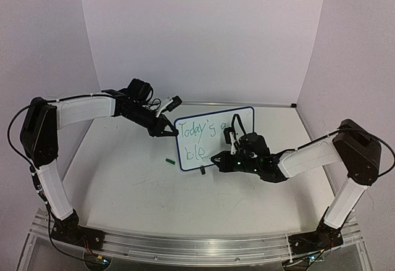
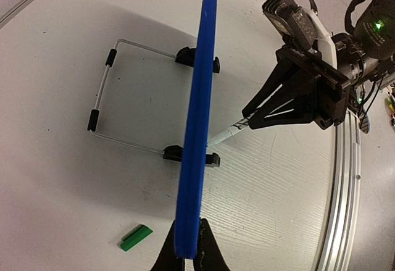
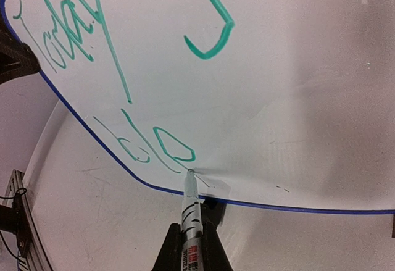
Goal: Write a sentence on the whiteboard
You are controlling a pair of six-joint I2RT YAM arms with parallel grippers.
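Right gripper [image 3: 188,246]: my jaws clamped on the marker [image 3: 190,209], its tip touching the whiteboard [image 3: 296,98] low down, just after "ble"; green cap [image 2: 136,237] loose on the table [image 1: 123,184] beside the board; sentence [image 1: 199,136] in green, "Today's a" above; left gripper [image 2: 185,254] pinched shut on the upright board's left edge.

**Top view.** Even, diffuse light from overhead, with a faint violet cast on the walls [image 1: 203,30]. Shadows on the bench [image 1: 123,184] are soft and pale, and fine detail is grainy.

**Left wrist view.** The whiteboard [image 2: 197,129] throws a broad grey shadow to its left. Strong barrel distortion bows the rail [image 2: 345,178] at the right edge.

**Right wrist view.** The board surface is bright at left, with a soft grey shadow over its right part. The marker [image 3: 191,212] at bottom centre is slightly soft, with a faint shadow right of its tip.
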